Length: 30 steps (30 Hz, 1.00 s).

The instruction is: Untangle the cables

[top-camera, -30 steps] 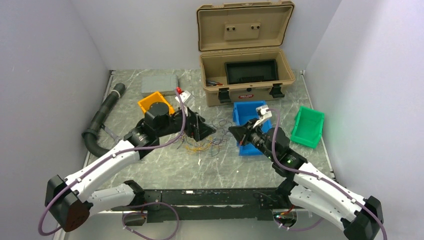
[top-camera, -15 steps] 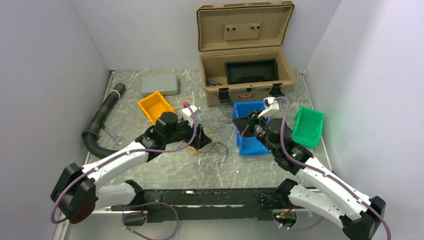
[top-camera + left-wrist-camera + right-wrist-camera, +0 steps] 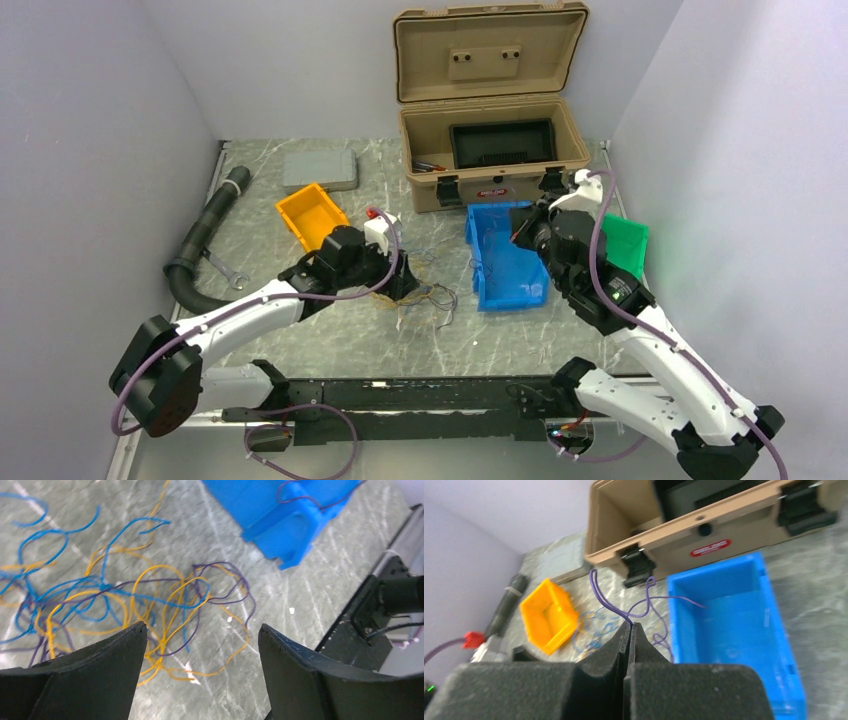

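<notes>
— Where did the cables lie?
— On the table, under my left hand, just left of the long bin.
— And the case?
— Behind that bin, farther back.

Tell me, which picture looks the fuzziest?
Right wrist view: fuzziest, the tan case and blue bin look smeared. Left wrist view: cables sharp in the middle, softer at the left edge. Top view: crisp, evenly lit.

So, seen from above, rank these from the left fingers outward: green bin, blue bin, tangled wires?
1. Tangled wires, just beside the left fingers.
2. Blue bin, further right.
3. Green bin, at the far right edge.
</notes>
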Available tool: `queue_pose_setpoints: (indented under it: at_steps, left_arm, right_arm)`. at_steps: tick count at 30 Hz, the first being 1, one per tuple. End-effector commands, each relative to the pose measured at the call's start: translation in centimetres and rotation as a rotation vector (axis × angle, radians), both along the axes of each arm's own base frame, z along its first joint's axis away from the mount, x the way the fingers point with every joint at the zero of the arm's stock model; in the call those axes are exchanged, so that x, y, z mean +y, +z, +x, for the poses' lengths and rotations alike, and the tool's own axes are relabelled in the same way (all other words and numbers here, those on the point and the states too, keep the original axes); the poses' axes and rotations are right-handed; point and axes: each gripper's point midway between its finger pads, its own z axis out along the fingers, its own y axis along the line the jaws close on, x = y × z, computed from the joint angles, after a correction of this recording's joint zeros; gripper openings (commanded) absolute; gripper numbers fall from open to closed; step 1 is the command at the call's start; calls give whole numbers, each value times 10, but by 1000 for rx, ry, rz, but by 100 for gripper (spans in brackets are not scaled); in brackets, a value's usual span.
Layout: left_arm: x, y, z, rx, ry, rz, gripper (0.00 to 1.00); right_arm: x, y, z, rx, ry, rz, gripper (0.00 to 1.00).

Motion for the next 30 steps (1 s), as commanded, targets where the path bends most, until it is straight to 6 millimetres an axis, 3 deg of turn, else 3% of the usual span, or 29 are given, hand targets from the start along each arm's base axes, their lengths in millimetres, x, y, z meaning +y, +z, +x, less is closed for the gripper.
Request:
queue_pose_setpoints:
  at_steps: [1,4,8,13,14,15,17,18,22,26,30]
  left_arm:
    - [26,10,16,39,178,38,86]
    - [35,17,15,47,201,16,87]
    - [49,24,14,41,253,37,88]
    - [58,22,11,63,276,70,90]
    - [59,22,10,63,276,71,90]
    - [60,22,10,63,279,73,90]
    - [62,22,10,63,283,80,90]
    - [62,22,9,63,283,82,90]
    - [62,23,10,71,287,93,90]
    - [61,24,10,68,284,87,90]
    - [61,26,10,66,283,81,90]
  right_arm:
    - [-35,-13,15,85,-109,-136,0]
    - [-46,-41,26,175,-112,-161,0]
    - [-44,-70,38,238,-80,-172,0]
    - [-29,-93,42,320,16,-215,4]
    - [-28,-94,41,326,23,-217,10]
    - [-29,-95,41,329,20,-218,27]
    - [-33,-96,39,332,3,-224,78]
    - [-35,-97,37,339,-5,-231,83]
    - [-34,-111,28,396,35,-257,84]
    - [-14,-130,12,438,168,-221,83]
    - [-7,-148,3,462,213,-186,79]
